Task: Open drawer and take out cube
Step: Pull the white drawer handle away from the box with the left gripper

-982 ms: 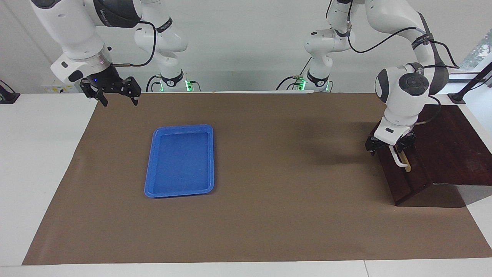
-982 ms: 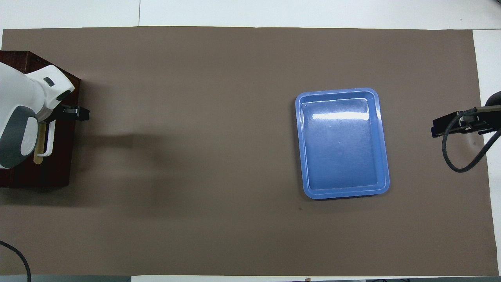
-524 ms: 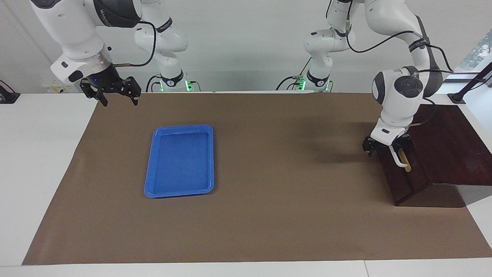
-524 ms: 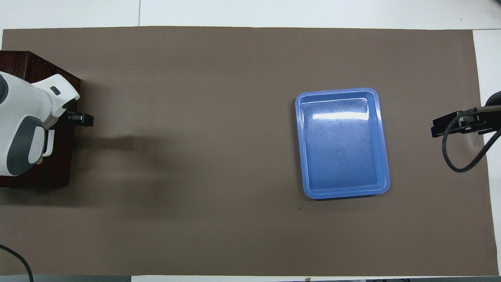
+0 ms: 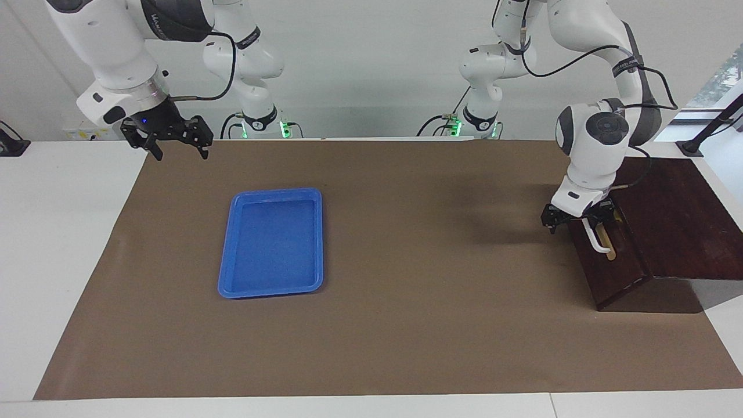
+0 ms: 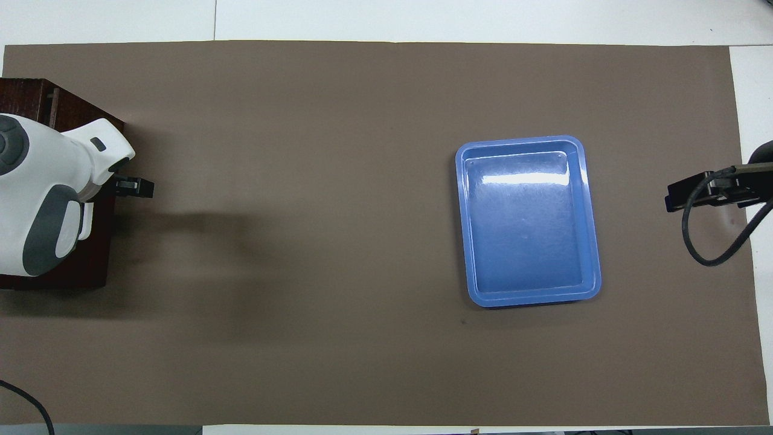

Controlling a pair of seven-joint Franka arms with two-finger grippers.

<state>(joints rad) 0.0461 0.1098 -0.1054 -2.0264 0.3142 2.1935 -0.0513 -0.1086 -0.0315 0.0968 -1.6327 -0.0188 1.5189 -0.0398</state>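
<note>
At drawer (image 5: pixel 612 261) front, left hand (image 5: pixel 577 219) clamped on white handle (image 5: pixel 596 241), right hand (image 5: pixel 168 139) spread, waiting.

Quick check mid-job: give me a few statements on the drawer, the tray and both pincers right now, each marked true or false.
1. The left pincer is at the white handle on the drawer. True.
2. A yellow cube lies in the blue tray. False: the tray holds nothing, and no cube is in sight.
3. The right pincer is down inside the tray. False: it hangs in the air over the brown mat, near the mat's edge closest to the robots.
4. The tray sits toward the right arm's end of the table. True.
5. The pale inside of the drawer shows. False: only its dark front shows.
</note>
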